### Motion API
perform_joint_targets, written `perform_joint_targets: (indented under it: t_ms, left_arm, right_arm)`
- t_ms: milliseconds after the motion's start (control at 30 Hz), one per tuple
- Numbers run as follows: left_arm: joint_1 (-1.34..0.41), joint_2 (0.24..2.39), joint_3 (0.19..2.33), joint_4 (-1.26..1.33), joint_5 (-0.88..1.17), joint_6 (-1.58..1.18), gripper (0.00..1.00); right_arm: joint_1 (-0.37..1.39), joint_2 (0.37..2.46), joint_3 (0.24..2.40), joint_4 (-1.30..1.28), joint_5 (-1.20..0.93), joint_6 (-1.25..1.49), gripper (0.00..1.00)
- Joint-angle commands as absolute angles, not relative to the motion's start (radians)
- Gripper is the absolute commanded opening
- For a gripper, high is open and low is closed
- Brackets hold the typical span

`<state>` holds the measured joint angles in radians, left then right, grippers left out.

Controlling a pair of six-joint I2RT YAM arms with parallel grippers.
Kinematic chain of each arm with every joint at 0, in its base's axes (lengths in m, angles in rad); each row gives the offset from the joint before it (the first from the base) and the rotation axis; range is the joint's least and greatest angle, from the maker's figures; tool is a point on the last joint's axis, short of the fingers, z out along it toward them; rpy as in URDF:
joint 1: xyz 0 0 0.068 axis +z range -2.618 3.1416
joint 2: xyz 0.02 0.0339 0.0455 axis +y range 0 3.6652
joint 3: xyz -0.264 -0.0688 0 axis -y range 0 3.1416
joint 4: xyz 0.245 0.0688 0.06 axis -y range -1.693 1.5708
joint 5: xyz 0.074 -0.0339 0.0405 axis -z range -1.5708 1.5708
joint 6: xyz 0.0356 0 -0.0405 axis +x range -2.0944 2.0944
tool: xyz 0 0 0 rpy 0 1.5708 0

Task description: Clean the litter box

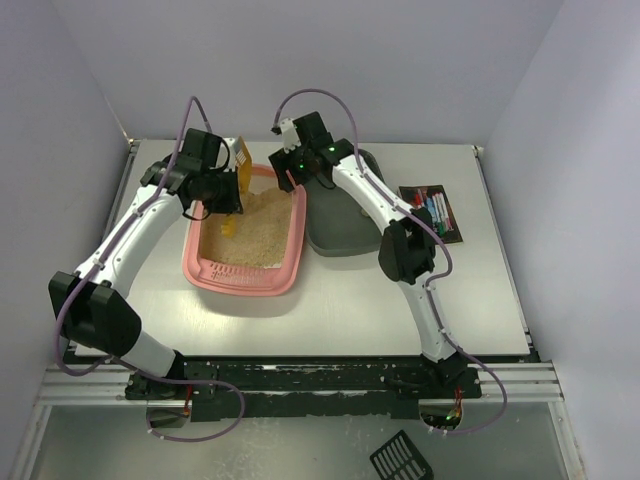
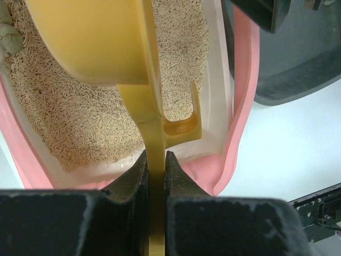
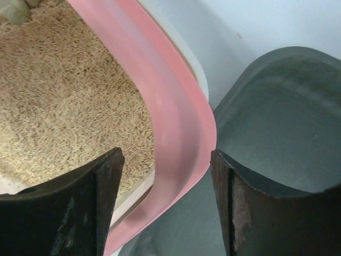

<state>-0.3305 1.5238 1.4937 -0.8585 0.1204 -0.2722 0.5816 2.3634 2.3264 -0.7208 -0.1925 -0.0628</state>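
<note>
Over litter box point(image 1: 245, 283), left claw point(image 2: 156, 160) pinching scoop point(image 2: 96, 37), right claw point(image 3: 166, 181) spread wide

The right gripper point(image 3: 165, 160) spreads wide astride the rim of the litter box point(image 3: 176, 106), beside the grey tray point(image 3: 277, 117).

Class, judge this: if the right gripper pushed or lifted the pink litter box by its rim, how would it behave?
The litter box probably slides rather than tips: it sits low and wide on the smooth table. Likely heavy for its size, since litter covers its floor. Lifted at one corner by the right gripper, the thin rim may flex.
</note>
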Motion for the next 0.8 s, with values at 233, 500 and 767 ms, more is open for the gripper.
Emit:
perform_joint_targets:
  t_ms: [233,500,767]
  left_arm:
    - [-0.324,1.503,1.463,-0.864,0.085,-0.24,0.07]
    - [-0.319,1.512,1.459,-0.849,0.086,-0.238,0.07]
    - [-0.31,1.513,1.446,-0.841,0.094,-0.231,0.07]
  right_arm:
    - [0.599,2.4,2.395,-0.662,-0.101,-0.047,0.35]
    - [0.623,2.371,2.358,-0.589,-0.042,-0.067,0.27]
    - [0.627,2.404,2.402,-0.594,-0.014,-0.041,0.3]
